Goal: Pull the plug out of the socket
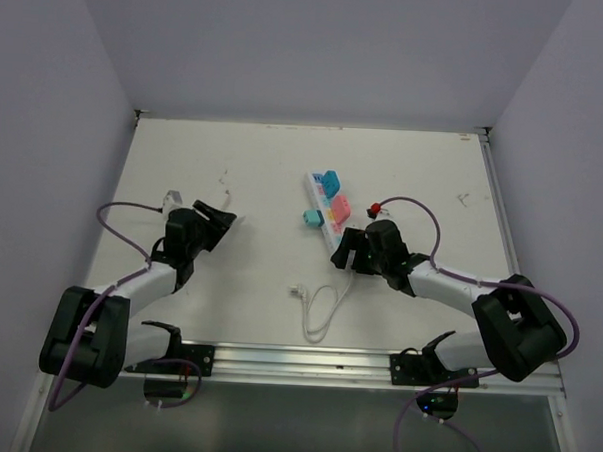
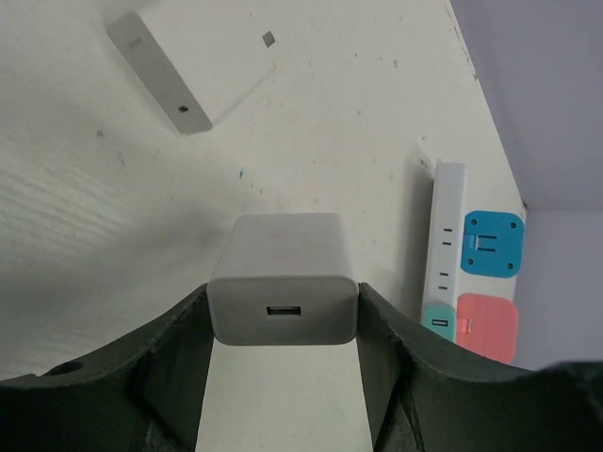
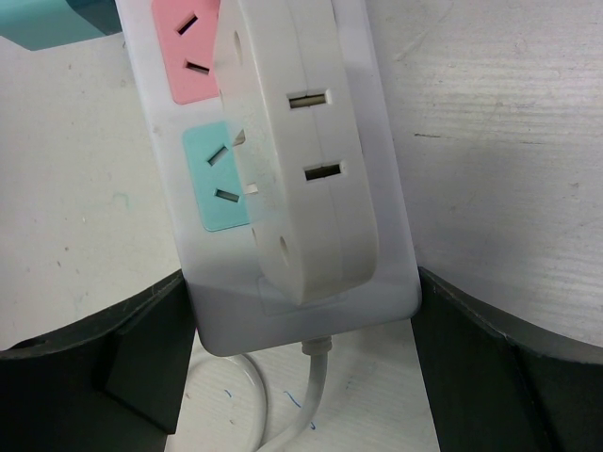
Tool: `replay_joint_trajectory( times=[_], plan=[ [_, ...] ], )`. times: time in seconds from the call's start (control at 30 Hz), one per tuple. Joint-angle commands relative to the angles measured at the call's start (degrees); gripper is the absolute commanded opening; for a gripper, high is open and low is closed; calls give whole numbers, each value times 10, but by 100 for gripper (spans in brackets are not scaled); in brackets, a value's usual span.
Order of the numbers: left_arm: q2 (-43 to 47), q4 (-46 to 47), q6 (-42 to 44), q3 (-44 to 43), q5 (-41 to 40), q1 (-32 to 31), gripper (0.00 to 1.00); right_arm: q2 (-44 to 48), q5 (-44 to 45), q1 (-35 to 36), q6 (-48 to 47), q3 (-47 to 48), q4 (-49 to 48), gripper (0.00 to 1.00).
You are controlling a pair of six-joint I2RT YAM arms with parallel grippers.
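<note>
The socket, a long white power strip [image 1: 326, 202] with coloured faces, lies mid-table, its thin white cord [image 1: 323, 307] looping toward the near edge. My right gripper [image 1: 348, 250] is shut on the strip's near end [image 3: 311, 315], one finger against each long side. A white multi-outlet adapter [image 3: 306, 160] sits plugged in beside the teal face [image 3: 212, 179]. A blue plug [image 1: 330, 182] sits at the strip's far end. My left gripper [image 1: 222, 221] is well left of the strip, shut on a white USB charger plug [image 2: 283, 273], which is off the strip [image 2: 448, 235].
A flat white block [image 1: 173, 197] lies left of my left gripper; it also shows in the left wrist view [image 2: 193, 66]. A small teal plug [image 1: 311, 218] sits at the strip's left side. Walls enclose the table on three sides. A metal rail [image 1: 306, 361] runs along the near edge.
</note>
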State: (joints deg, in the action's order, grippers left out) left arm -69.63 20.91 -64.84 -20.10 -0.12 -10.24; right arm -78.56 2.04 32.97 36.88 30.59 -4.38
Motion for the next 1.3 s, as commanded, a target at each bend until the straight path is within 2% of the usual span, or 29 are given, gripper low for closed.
replay_joint_trajectory(
  times=[0.0, 0.13, 0.47, 0.63, 0.67, 0.7, 0.87, 0.97, 1.0, 1.1, 1.2, 1.27],
  plan=[
    [3, -4, 117, -46, -66, 3, 6, -8, -1, -4, -8, -23, 47, 0],
    [-22, 3, 180, -61, -85, 3, 8, -13, -6, -4, -8, -19, 47, 0],
    [-104, 63, 226, -89, -79, 2, 12, -12, -9, -4, -9, -20, 47, 0],
    [-135, 75, 248, -104, -86, -5, 19, -13, -13, -4, -11, -18, 46, 0],
    [-145, 77, 250, -104, -89, -9, 21, -14, -13, -4, -11, -18, 47, 0],
    [-149, 77, 253, -104, -91, -12, 31, -15, -14, -4, -12, -18, 46, 0],
    [-169, 63, 251, -101, -96, -24, 37, -19, -19, -4, -15, -18, 46, 0],
    [-175, 56, 245, -95, -102, -28, 51, -21, -18, -4, -15, -17, 40, 0],
    [-176, 54, 242, -93, -102, -28, 52, -21, -19, -4, -16, -18, 33, 0],
    [-175, 45, 234, -92, -102, -28, 68, -22, -19, -4, -16, -16, 31, 0],
    [-165, 34, 228, -92, -103, -28, 71, -22, -34, -4, -18, -17, 29, 0],
    [-158, 24, 225, -93, -109, -28, 79, -21, -37, -4, -19, -17, 27, 0]
  ],
)
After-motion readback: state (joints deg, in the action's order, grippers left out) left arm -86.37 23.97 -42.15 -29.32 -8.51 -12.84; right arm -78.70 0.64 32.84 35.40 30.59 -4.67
